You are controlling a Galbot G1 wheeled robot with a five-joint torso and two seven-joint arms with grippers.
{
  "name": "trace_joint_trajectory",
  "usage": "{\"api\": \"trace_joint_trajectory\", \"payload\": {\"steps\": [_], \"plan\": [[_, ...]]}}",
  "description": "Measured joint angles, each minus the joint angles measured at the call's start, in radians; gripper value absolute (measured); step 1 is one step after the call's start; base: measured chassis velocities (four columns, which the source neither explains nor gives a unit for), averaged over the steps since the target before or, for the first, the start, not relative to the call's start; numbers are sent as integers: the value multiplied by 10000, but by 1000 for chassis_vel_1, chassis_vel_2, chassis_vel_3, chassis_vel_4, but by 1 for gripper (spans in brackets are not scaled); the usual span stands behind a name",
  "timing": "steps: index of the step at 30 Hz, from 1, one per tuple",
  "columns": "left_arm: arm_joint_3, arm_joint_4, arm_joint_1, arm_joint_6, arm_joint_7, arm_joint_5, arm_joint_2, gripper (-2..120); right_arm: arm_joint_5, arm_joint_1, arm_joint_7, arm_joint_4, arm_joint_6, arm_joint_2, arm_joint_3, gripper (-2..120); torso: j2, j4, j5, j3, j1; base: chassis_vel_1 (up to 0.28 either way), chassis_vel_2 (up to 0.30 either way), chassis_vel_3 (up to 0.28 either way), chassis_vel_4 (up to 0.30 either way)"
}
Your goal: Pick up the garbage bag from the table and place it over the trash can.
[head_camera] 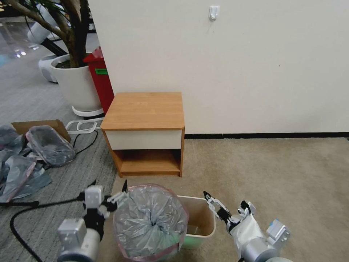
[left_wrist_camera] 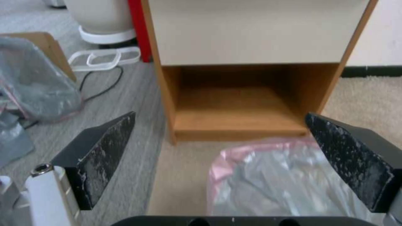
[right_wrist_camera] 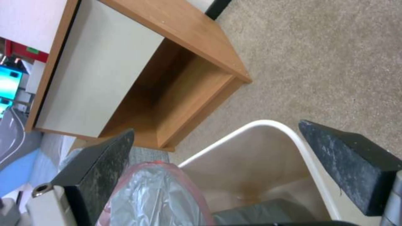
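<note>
bag half over the bin, both grippers open and off it

seen from the head view: garbage bag (head_camera: 149, 222) draped over the left part of the trash can (head_camera: 201, 218), pink-red rim ballooned wide and sagging past the bin's left side; right part of the bin mouth left uncovered, cream inner wall showing; greenish base visible low at the front.

left gripper (head_camera: 118, 194) sat just beside the bag's upper-left edge, fingers spread, nothing pinched; cannot tell whether a fingertip grazed the plastic. in the left wrist view, same gripper (left_wrist_camera: 222, 144) with both dark pads wide apart, bag (left_wrist_camera: 285, 182) low between them, pink rim bunched near the carpet (left_wrist_camera: 184, 175); no plastic held.

right gripper (head_camera: 223, 207) hovered over the bin's right rim, fingers apart, empty. in the right wrist view, that gripper (right_wrist_camera: 222, 160) framed the open bin (right_wrist_camera: 259, 157) with the bag's red rim (right_wrist_camera: 155, 194) bulging at the bin's side; pads clear of both.

table (head_camera: 145, 129) stood against the wall behind the bin, top bare, white drawer front shut, open shelf below; apart from the bin by a strip of carpet.

off to the left on the grey floor: heap of grey bags (head_camera: 32, 156) by a cardboard box (head_camera: 40, 127); red bin (head_camera: 100, 80) and white planter (head_camera: 76, 85) behind the table's left corner.
</note>
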Motion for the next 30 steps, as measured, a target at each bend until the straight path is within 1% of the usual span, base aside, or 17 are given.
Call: {"api": "trace_joint_trajectory", "payload": {"steps": [3,5,7,9,12,13,16,17,20,25,30], "plan": [[91,11,367,-223,0,7,9,100,-24,82,-5,-82,0,32,-40,100,0,0,1,0,0,0,0,0,0],[184,78,406,-240,-4,15,4,100,-41,105,-7,-114,0,46,-74,100,-1,-1,2,0,0,0,0,0,0],[373,208,396,-235,-42,36,-4,97,-65,126,-15,-146,1,54,-122,100,-1,0,0,0,0,0,0,0,0],[499,273,376,-212,-81,72,-6,95,-72,130,-19,-157,1,56,-138,100,0,0,0,0,0,0,0,0,0],[1082,511,266,-2,-406,300,13,90,-86,134,-30,-195,8,56,-147,100,0,-1,0,0,0,0,0,0,0],[1082,511,266,-2,-406,300,13,90,-86,134,-30,-195,8,56,-147,100,0,-1,0,0,0,0,0,0,0],[1566,736,93,175,-888,468,47,88,-90,135,-40,-222,34,50,-128,100,0,-1,0,0,0,0,0,0,0],[1566,736,93,175,-888,468,47,88,-90,135,-40,-222,34,50,-128,100,0,-1,0,0,0,0,0,0,0],[1789,876,-51,478,-1162,507,50,88,-92,134,-46,-265,63,70,-130,100,0,-1,0,0,0,0,0,0,0],[1921,1138,-227,696,-1316,507,75,86,-108,126,-53,-354,113,94,-192,100,-1,-1,0,0,0,0,0,0,0],[2011,1327,-376,853,-1344,495,97,84,-139,108,-58,-383,188,103,-224,100,-1,-1,0,1,0,0,0,0,0]]}}
